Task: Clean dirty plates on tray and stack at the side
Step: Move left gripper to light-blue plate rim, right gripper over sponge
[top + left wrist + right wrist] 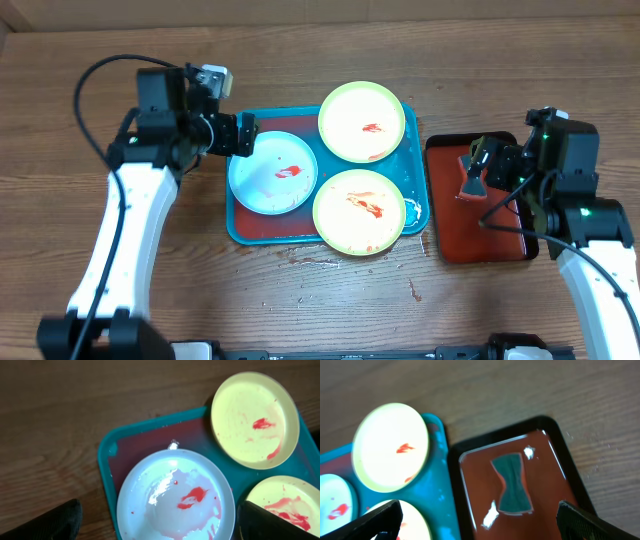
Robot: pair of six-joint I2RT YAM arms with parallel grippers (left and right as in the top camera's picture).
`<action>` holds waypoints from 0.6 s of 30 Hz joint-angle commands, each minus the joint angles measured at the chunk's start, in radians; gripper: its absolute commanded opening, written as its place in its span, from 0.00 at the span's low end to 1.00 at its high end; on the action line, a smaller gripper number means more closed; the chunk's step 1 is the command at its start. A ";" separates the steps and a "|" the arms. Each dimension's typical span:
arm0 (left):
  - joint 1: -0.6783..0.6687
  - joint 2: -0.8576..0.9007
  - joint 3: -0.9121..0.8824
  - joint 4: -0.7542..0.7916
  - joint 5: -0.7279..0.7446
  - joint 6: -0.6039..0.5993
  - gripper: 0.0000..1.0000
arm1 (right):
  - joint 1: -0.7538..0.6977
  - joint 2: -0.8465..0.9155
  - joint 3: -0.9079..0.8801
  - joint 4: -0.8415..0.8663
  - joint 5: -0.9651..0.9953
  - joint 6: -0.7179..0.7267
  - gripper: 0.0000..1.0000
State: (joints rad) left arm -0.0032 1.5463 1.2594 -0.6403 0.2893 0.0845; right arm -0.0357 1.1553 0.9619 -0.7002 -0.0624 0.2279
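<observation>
- Three plates lie on the teal tray [233, 215], all smeared with red sauce. The light blue plate [272, 172] is at its left, the far yellow-green plate [362, 121] rides over the far rim, and the near yellow-green plate [360, 211] is at the right front. None looks wiped and none is stacked at the side.
- The left gripper [244, 135] hovers at the far-left edge of the light blue plate, jaws spread wide and empty.
- The right gripper [478, 162] hangs over the dark red tray [480, 240], jaws also spread with nothing between them. The hourglass-shaped sponge [512, 483] lies flat on that tray's glossy floor below.
- Risk: the light blue plate sits just beside both yellow-green plates, so a skewed lift could drag or knock them.
- Risk: its surface looks wet, and a pinch on the thin rim may slip.
- Risk: the far yellow-green plate, propped on the rim, could tip if pressed off-centre.
- Risk: the flat sponge may slide away from closing fingers rather than being caught.
- Risk: tilting a plate in transit could drip sauce onto the wooden table [120, 330], which already shows red spots [413, 291].
</observation>
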 commanded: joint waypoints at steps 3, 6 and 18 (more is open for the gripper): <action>-0.005 0.105 0.020 -0.002 0.053 -0.120 1.00 | -0.047 0.068 0.027 -0.040 0.016 0.007 1.00; -0.005 0.152 0.020 -0.024 0.073 -0.122 1.00 | -0.069 0.101 0.027 -0.055 0.001 0.008 0.99; -0.037 0.200 0.020 -0.124 -0.266 -0.466 0.60 | -0.110 0.217 0.029 -0.039 -0.070 -0.020 0.94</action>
State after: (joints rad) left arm -0.0208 1.7435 1.2594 -0.7601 0.1390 -0.2543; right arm -0.1402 1.3624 0.9630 -0.7422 -0.1081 0.2237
